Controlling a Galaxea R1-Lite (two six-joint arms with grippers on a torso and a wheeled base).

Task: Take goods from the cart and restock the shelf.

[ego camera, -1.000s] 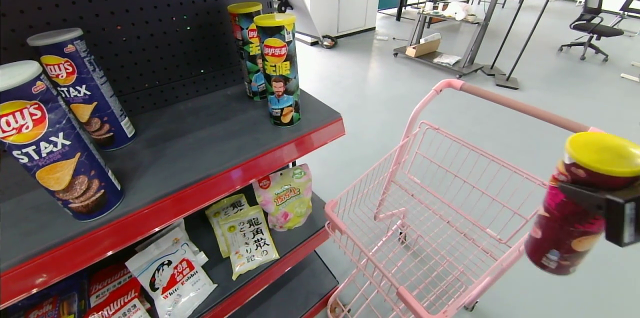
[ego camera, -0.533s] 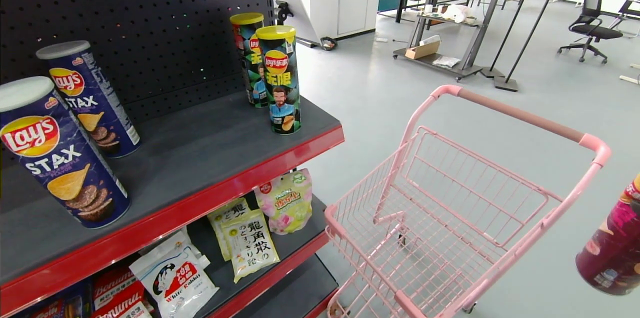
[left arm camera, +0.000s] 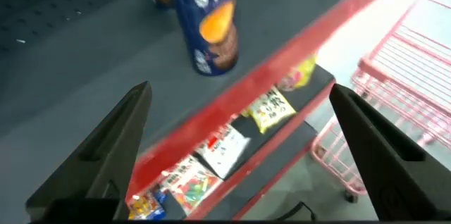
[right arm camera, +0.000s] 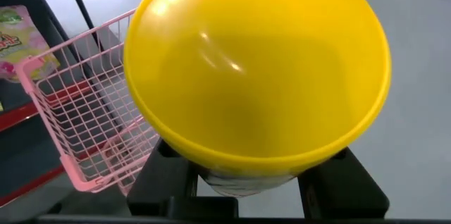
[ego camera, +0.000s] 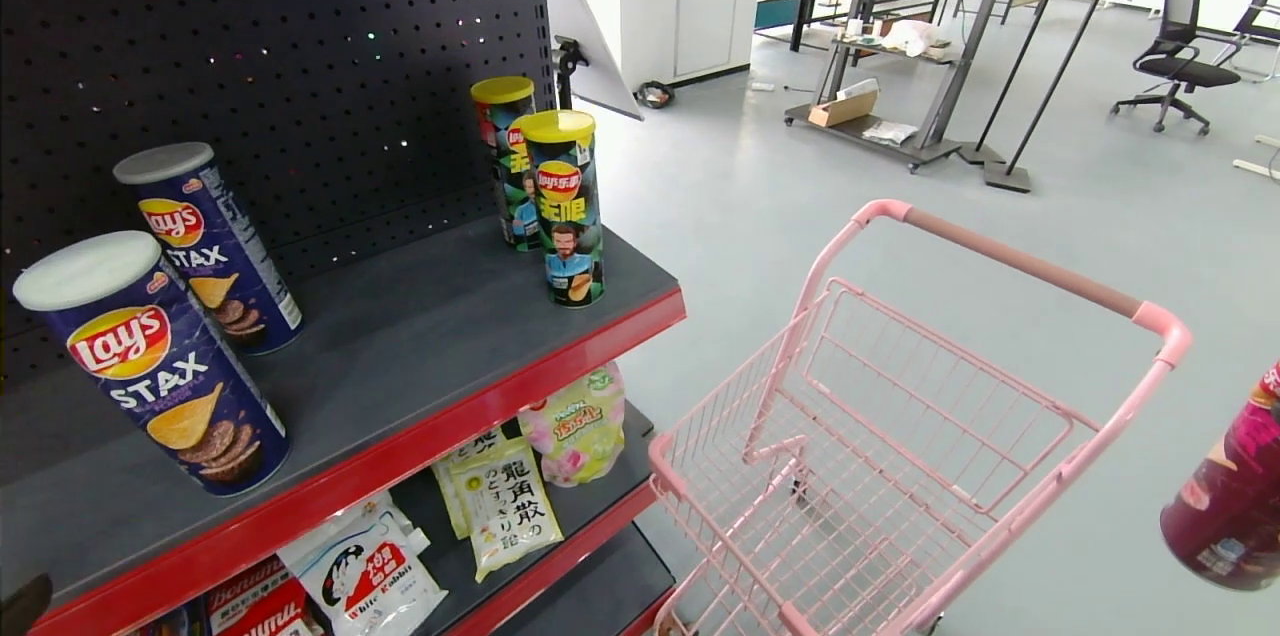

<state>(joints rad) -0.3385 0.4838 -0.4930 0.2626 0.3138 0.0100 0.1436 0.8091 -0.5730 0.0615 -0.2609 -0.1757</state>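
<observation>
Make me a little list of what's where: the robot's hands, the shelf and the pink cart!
Right hand: shut on a dark red chip can with a yellow lid, beside the cart
Left hand: open, above the top shelf's front edge
Top shelf: two blue cans, two green cans, all upright
Lower shelf: snack bags
Pink cart: stands right of the shelf

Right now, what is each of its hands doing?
Left gripper: open, holding nothing.
Right gripper: shut on the yellow-lidded chip can.
</observation>
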